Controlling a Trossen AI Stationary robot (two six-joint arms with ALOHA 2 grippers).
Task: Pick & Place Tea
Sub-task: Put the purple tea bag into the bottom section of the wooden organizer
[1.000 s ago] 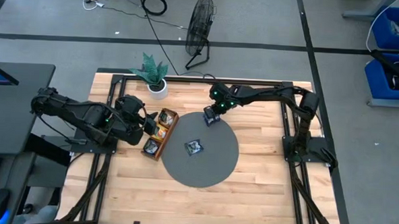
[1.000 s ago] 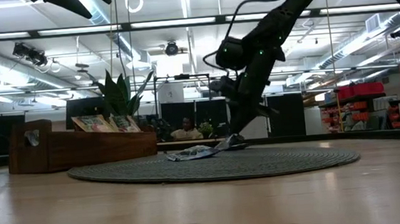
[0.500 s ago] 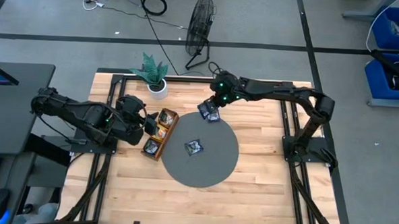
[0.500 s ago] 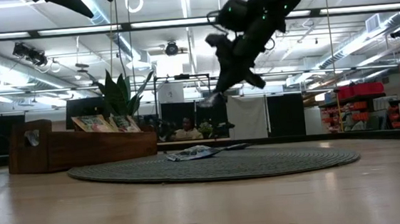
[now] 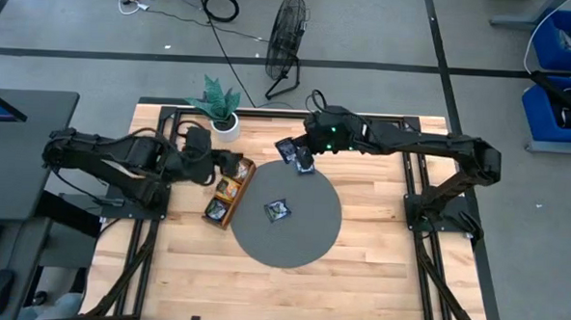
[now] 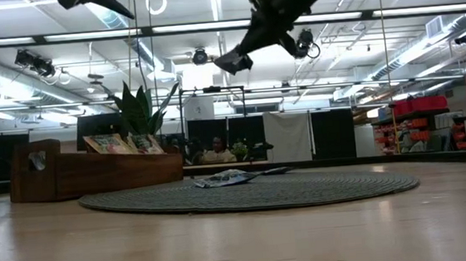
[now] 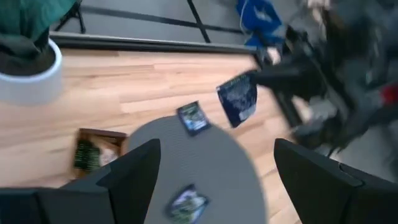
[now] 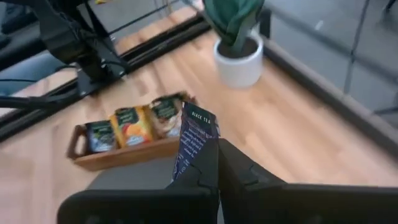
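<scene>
The long wooden tray (image 5: 228,189) lies just left of the round dark mat (image 5: 288,218) and holds several tea sachets (image 8: 127,126) standing side by side: a dark one, a yellow-orange one and a greenish one show in the right wrist view. The left gripper (image 5: 235,166) hovers above the tray's far end with its fingers (image 7: 134,171) spread wide and nothing between them, its arm reaching in high from the table's left edge. On the mat, one sachet (image 5: 277,211) lies flat near the middle and another (image 5: 305,166) rests at the far rim. Above that rim the right gripper (image 5: 295,153) hangs well clear of the table, its arm stretched across from the right side, fingers pressed together on a dark blue sachet (image 8: 193,139) that stands on edge in the pinch. The table (image 5: 378,261) is pale wood planking; a potted plant (image 5: 220,107) stands at its far left corner, and a floor fan (image 5: 286,44) sits on the grey floor beyond.
</scene>
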